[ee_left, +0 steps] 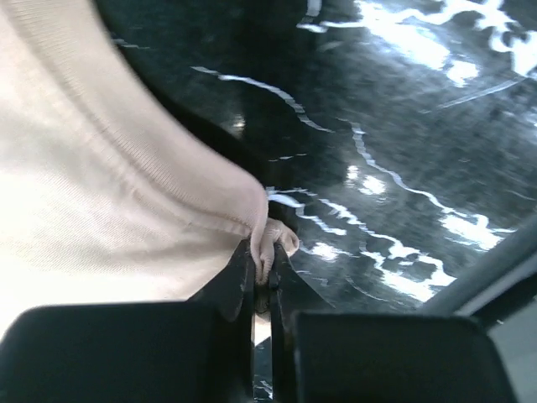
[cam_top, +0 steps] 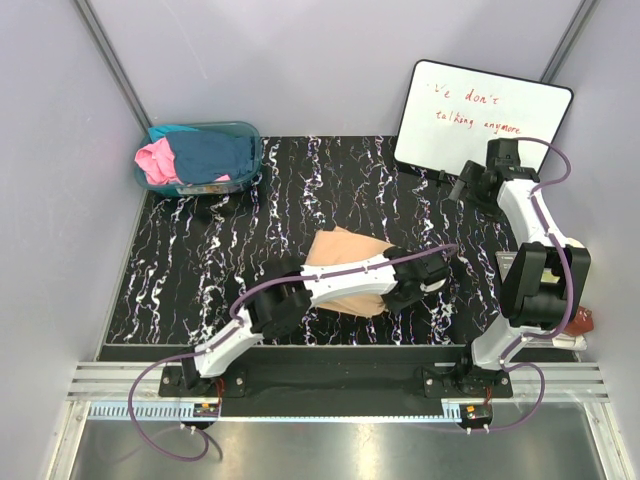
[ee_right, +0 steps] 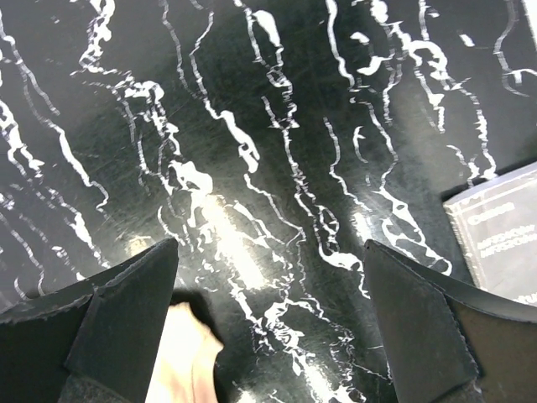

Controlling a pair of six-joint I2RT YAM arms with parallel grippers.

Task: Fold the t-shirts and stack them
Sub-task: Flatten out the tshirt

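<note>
A light tan-beige t-shirt point(cam_top: 345, 262) lies bunched in the middle of the black marbled table point(cam_top: 200, 270). My left arm reaches across it to its right edge. My left gripper point(cam_top: 402, 294) is shut on a fold of the shirt's hem point(ee_left: 267, 239), the cloth point(ee_left: 101, 201) stretching away to the left. More t-shirts, a pink one point(cam_top: 155, 160) and a dark teal-blue one point(cam_top: 212, 155), are heaped in the tub at the back left. My right gripper point(cam_top: 466, 187) hangs above the table's back right, wide open point(ee_right: 268, 311) with nothing between its fingers.
The see-through teal tub point(cam_top: 248, 140) stands at the back left corner. A whiteboard point(cam_top: 480, 112) with red writing leans at the back right. A grey card point(ee_right: 499, 239) lies near the right gripper. A corner of beige cloth point(ee_right: 180, 365) shows below the right gripper's left finger.
</note>
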